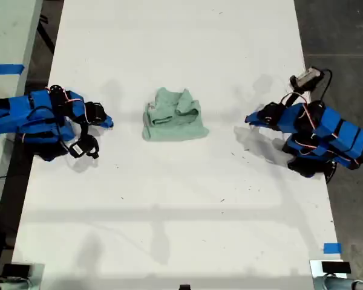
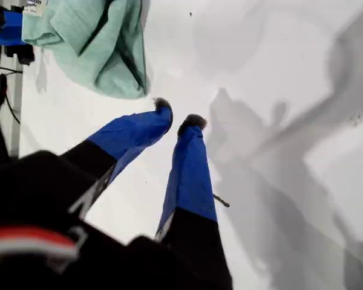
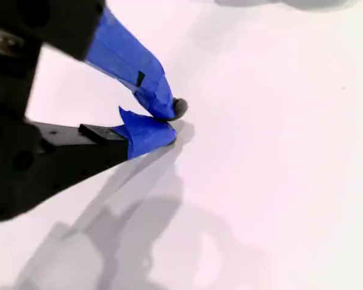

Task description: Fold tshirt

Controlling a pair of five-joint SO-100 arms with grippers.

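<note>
The tshirt (image 1: 174, 118) lies as a small folded, slightly rumpled bundle of mint-green cloth on the white table (image 1: 181, 199), between the two arms. My first gripper (image 1: 247, 118) is at the exterior view's right, pointing at the tshirt from a short gap away. In the first wrist view its blue fingers (image 2: 190, 157) stand slightly open with nothing between them, and the tshirt (image 2: 91, 48) lies just beyond the tips. My second gripper (image 1: 109, 123) is at the exterior view's left, also a short gap from the cloth. Its tips (image 3: 175, 118) are shut on nothing, just above the bare table.
Dark floor (image 1: 345, 36) borders the table on the exterior view's right. Another pale surface with blue tape (image 1: 6, 69) stands at the left. A blue tape mark (image 1: 331, 248) and a black device (image 1: 334, 267) sit near the front right corner in the exterior view.
</note>
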